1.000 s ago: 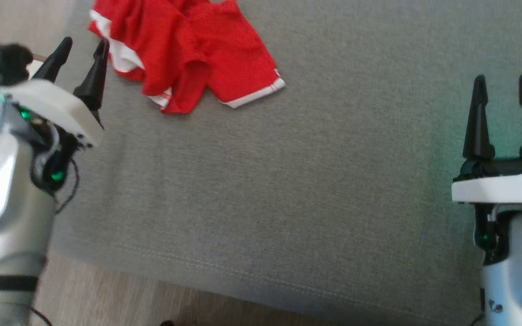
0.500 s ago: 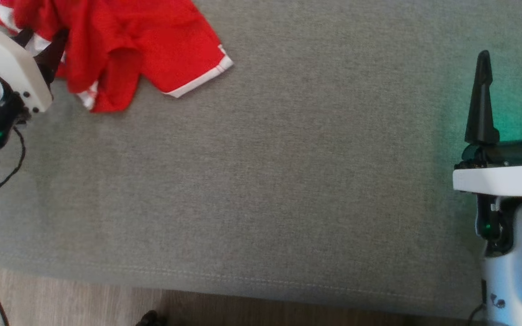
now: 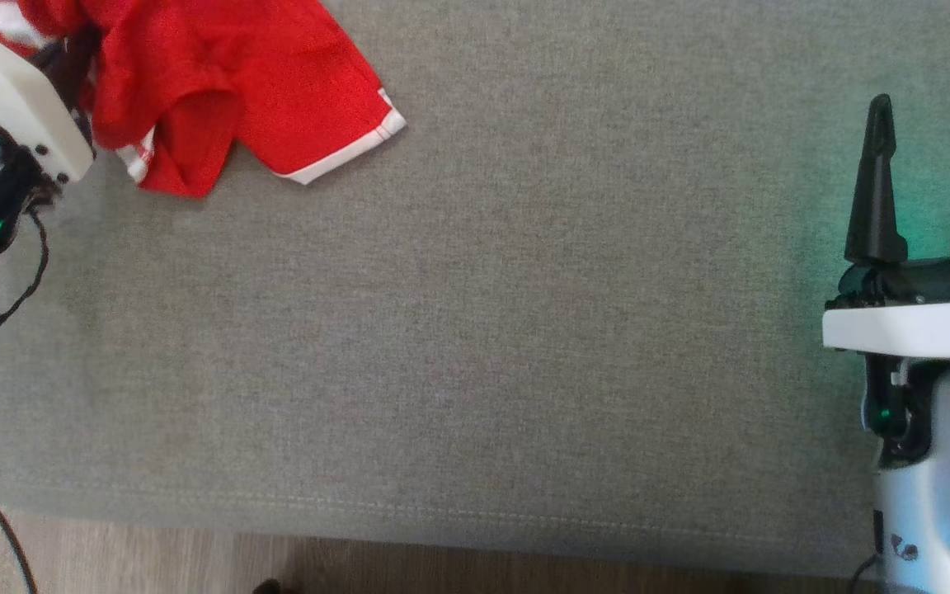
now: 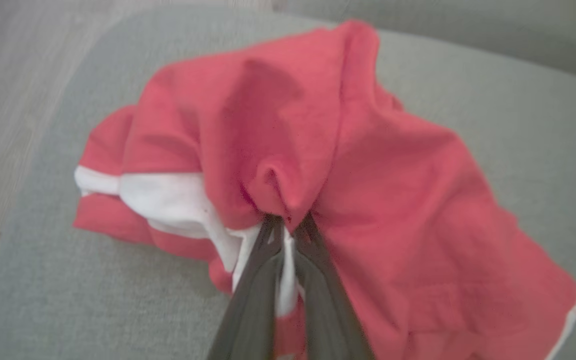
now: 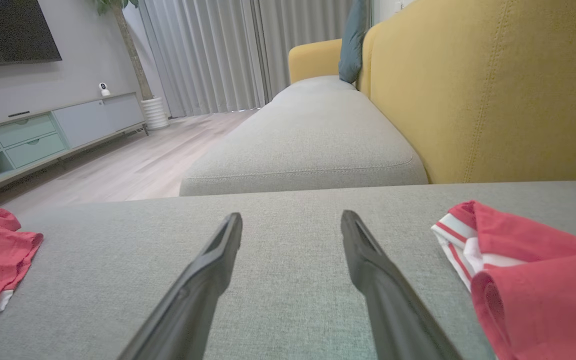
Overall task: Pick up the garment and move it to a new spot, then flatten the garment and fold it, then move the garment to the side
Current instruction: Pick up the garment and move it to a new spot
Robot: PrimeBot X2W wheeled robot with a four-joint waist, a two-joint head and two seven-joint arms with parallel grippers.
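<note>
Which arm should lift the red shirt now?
Left. The left gripper is shut on a fold of the shirt, ready to lift. The right gripper stands open over bare sofa, well across from it.

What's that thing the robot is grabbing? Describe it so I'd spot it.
On the big grey cushion, look to its far left corner, by the left gripper. There lies a crumpled garment: bright red with white trim, against plain grey fabric, a fold of it pinched in the gripper.
</note>
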